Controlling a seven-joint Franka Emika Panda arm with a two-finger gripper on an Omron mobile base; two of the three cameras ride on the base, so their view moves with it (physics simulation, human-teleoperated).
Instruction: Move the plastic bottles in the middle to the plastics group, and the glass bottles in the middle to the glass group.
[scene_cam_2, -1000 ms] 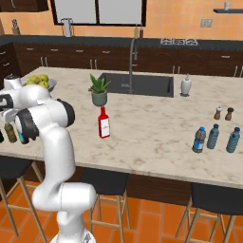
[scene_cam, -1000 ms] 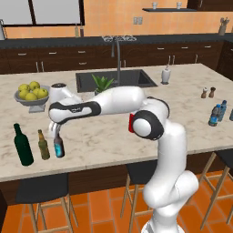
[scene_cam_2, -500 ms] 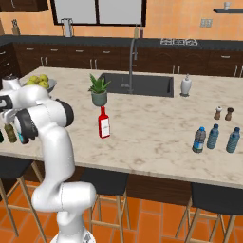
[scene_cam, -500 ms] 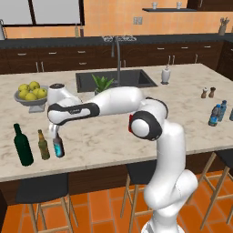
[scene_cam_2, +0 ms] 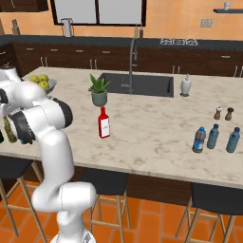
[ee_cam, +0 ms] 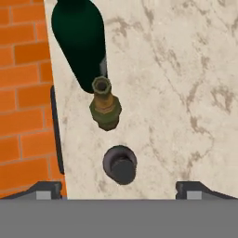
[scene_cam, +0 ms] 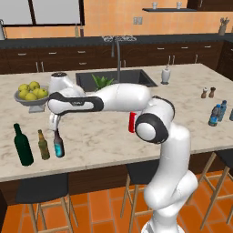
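Observation:
My gripper (scene_cam: 55,125) hangs open just above the dark brown blue-labelled glass bottle (scene_cam: 58,144), which stands upright near the counter's front left edge. In the hand view the bottle's top (ee_cam: 120,163) sits between my widely parted fingertips (ee_cam: 46,188) and neither touches it. Right beside it stand the small olive-amber bottle (scene_cam: 43,145) (ee_cam: 105,104) and the tall dark green wine bottle (scene_cam: 22,145) (ee_cam: 79,42). The slim red bottle (scene_cam_2: 104,123) stands mid-counter. Three small blue plastic bottles (scene_cam_2: 213,136) are grouped at the right end.
A bowl of yellow-green fruit (scene_cam: 31,93) sits behind the glass group. A potted plant (scene_cam_2: 98,91) stands beside the sink (scene_cam_2: 137,84), with a white dispenser (scene_cam_2: 186,86) and two shakers (scene_cam_2: 223,113) to the right. The counter's front edge (ee_cam: 58,139) is close, with stools below.
The jaws have gone from shut to wide open, letting go of the dark brown bottle. It stays upright next to the olive-amber bottle. The arm has lifted the gripper up off the dark brown bottle's neck.

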